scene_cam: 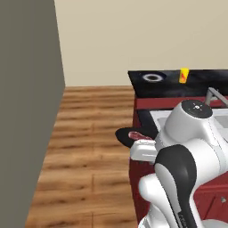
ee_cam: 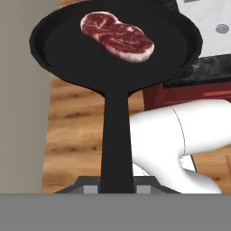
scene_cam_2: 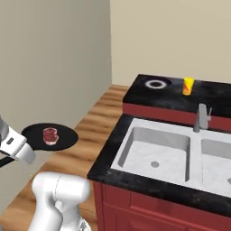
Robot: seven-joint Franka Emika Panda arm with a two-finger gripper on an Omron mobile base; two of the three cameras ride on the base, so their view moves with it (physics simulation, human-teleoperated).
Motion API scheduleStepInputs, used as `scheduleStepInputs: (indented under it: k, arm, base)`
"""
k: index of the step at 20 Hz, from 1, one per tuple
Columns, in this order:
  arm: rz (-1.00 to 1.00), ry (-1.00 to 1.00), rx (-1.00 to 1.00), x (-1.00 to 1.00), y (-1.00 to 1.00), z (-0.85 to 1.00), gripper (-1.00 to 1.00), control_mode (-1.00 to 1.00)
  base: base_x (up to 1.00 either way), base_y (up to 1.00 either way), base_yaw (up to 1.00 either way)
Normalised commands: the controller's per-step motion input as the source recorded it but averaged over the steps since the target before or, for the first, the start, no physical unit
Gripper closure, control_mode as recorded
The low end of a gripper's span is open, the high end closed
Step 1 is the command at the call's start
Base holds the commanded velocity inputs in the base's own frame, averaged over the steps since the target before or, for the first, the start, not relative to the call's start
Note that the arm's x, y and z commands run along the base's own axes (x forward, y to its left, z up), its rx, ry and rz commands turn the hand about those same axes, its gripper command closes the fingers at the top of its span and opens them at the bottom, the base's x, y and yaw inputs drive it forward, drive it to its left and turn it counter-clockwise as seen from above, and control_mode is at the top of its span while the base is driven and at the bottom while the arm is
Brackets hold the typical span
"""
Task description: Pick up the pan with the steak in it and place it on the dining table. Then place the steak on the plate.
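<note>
Clamping the long straight handle, the hand (ee_cam: 116,189) holds the shallow black pan (ee_cam: 67,54) above the wooden floor (scene_cam: 89,147), left of the kitchen counter (scene_cam_2: 108,158). Marbled red steak (ee_cam: 118,37) lies inside. Right base view adds the far plate (scene_cam_2: 156,83) and a yellow cup (scene_cam_2: 188,85).

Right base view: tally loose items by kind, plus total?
Pan: 1, held out over the wood floor
Steak: 1, lying in the pan
Plate: 1, on the far black counter
Yellow cup: 1, right of the plate
Total: 4
</note>
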Motion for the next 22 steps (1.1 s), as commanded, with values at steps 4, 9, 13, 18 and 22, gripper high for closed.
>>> scheduleStepInputs:
  k: [4,9,13,18,22]
  arm:
    - [0.0,0.0,0.0,0.0,0.0,0.0,1.0,1.0]
    - [0.0,0.0,0.0,0.0,0.0,0.0,1.0,1.0]
    - [0.0,0.0,0.0,0.0,0.0,0.0,1.0,1.0]
    - [0.0,0.0,0.0,0.0,0.0,0.0,1.0,1.0]
    - [0.0,0.0,0.0,0.0,0.0,0.0,1.0,1.0]
  base:
    - [-0.07,0.72,0.01]
    - [-0.09,0.64,0.0]
    - [-0.06,0.49,0.0]
    - [0.16,0.11,-0.04]
    - [0.71,0.0,-0.07]
